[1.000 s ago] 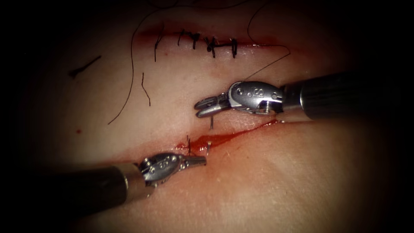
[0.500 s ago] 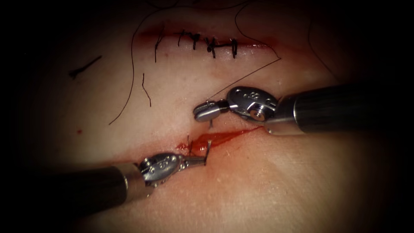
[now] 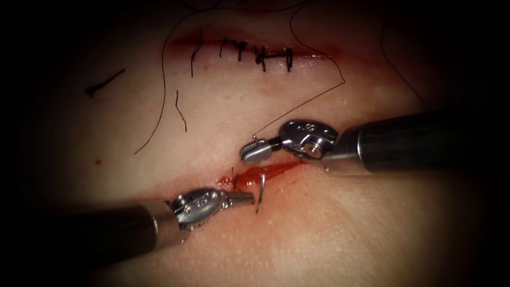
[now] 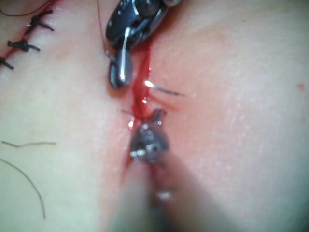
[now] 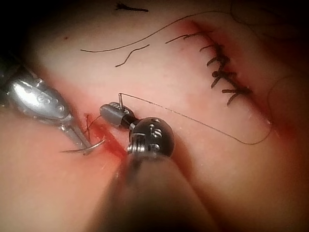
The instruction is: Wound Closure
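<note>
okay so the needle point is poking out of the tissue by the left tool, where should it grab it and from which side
Judging by its pose, grip the needle on the exposed curve just behind the point, not the tip. The left tool sits beside it on the cut's lower edge, so come from the left, jaws across the curve. The right tool holds the tail end with thread.
</note>
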Controlling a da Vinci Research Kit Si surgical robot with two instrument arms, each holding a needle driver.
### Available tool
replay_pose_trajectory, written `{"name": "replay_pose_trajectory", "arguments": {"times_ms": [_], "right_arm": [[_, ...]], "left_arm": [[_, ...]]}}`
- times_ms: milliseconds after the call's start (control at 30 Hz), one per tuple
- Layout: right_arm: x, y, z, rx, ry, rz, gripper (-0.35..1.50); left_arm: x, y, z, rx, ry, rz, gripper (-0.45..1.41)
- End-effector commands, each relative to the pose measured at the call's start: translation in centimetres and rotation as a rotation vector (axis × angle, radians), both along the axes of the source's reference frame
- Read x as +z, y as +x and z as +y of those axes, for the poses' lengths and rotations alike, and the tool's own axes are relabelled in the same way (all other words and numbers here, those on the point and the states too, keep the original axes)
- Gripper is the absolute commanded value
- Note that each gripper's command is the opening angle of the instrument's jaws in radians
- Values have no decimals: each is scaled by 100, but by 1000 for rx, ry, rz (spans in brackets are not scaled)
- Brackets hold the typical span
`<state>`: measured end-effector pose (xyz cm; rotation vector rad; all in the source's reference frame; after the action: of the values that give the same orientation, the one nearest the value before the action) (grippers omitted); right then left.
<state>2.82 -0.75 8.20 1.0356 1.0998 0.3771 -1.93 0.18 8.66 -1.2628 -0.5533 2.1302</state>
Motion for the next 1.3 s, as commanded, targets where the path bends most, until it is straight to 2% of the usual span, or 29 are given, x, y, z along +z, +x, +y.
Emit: {"name": "replay_pose_trajectory", "arguments": {"times_ms": [33,133,200,233,267,300,433,500,700,767,800,833,867,933,1300], "right_arm": [[6,6,-10,-5,-1,-1,-35],[6,5,-5,58,-22,-38,-35],[6,2,3,105,-26,-54,27],[5,0,9,137,-22,-58,93],[4,-2,13,168,-23,-67,116],[4,-4,17,191,-16,-73,123],[2,-12,26,232,-20,-95,138],[3,-15,26,247,-75,-94,146],[4,-25,26,255,-122,-100,148],[4,-29,26,252,-122,-99,146],[4,-33,26,250,-122,-97,143],[3,-38,24,247,-122,-96,141],[3,-41,24,244,-123,-98,141],[2,-45,21,241,-123,-96,136],[5,-54,6,236,-134,-93,133]], "left_arm": [[7,-6,-5,0,3,-2,-35],[6,-7,-5,-3,8,-1,-35],[5,-7,-6,5,-7,-2,-33],[5,-8,-6,8,-12,-2,-32],[4,-9,-7,10,-17,-1,-30],[4,-9,-7,13,-22,-2,-30],[1,-10,-8,20,-36,-2,-25],[-2,-11,-7,22,-39,-2,-25],[-4,-13,-7,30,-52,0,-20],[-4,-14,-6,32,-64,0,-6],[-3,-14,-6,33,-76,0,7],[-3,-16,-5,42,-112,4,37],[-3,-17,-5,42,-131,0,49],[-4,-19,-6,41,-168,-15,59],[-15,-33,-16,23,-290,-53,62]]}}
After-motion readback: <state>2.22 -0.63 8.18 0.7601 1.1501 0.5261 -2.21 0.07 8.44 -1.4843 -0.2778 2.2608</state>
